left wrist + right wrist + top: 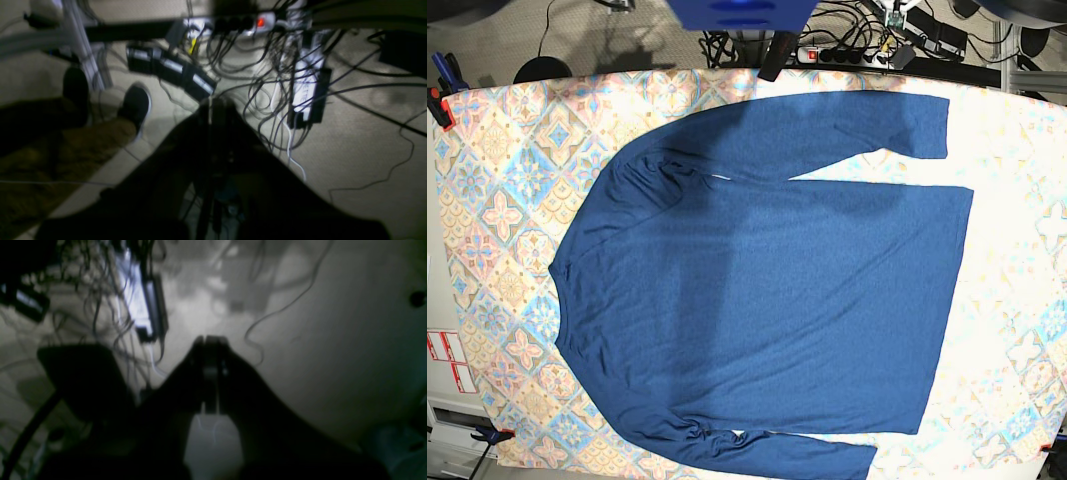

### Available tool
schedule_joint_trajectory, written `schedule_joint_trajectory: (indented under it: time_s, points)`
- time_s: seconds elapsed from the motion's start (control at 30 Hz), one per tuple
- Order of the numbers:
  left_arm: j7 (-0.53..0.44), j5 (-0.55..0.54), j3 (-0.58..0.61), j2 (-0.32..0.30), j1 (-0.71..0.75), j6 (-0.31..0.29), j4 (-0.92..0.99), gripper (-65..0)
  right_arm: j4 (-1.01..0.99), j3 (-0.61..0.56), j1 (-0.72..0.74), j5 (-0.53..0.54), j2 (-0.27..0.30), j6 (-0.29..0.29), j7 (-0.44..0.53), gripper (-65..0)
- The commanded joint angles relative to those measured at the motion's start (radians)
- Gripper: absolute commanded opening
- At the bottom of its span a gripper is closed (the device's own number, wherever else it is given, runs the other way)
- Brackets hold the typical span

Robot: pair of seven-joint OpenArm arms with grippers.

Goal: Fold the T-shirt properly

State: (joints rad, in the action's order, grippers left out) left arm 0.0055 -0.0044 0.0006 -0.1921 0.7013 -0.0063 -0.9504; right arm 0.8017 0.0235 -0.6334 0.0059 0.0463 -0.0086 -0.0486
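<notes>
The dark navy long-sleeved T-shirt (767, 290) lies spread flat on the tile-patterned tablecloth (497, 200), neck to the left and hem to the right. One sleeve runs along the top edge to the right (897, 125). The other runs along the bottom edge (817, 458). The tips of both grippers just show at the top edge of the base view. In the left wrist view my left gripper (215, 103) is shut and empty, off the table and pointing at the floor. In the right wrist view my right gripper (210, 340) is shut and empty, also over the floor. The shirt is in neither wrist view.
A blue robot base (737, 12) stands at the table's far edge. A power strip (837, 50) and cables lie on the floor behind it. A tangle of cables (283, 83) and a person's leg and shoe (133, 103) are below my left gripper. Clamps (439, 100) hold the cloth's left edge.
</notes>
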Motion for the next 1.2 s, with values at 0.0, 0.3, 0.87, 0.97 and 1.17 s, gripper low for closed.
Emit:
schedule_joint_trajectory:
  time_s: [0.0,0.3,0.87,0.97,1.17]
  points:
    - [-0.008,-0.003,-0.001,-0.011,0.050,0.002,-0.040,-65.0,0.032,0.020,-0.041,0.001,0.007,0.000,0.005,-65.0]
    - [-0.006,-0.004,-0.009,-0.024,0.240,0.002,-0.404,-65.0,0.433,0.114,-0.260,-0.002,0.011,0.000,-0.041,-65.0]
    - [0.388,-0.265,-0.087,-0.059,0.278,0.002,-0.976,-65.0,1.132,0.177,-0.374,-0.005,0.010,0.000,-0.454,-65.0]
    - [0.402,-0.357,-0.112,-0.074,0.266,0.002,-1.007,-65.0,1.137,0.161,-0.343,-0.005,0.010,0.000,-0.465,-65.0]
    - [0.406,-0.547,-0.161,-0.103,0.202,0.002,-0.979,-48.0,1.137,0.095,-0.282,-0.005,0.010,0.000,-0.466,-65.0]
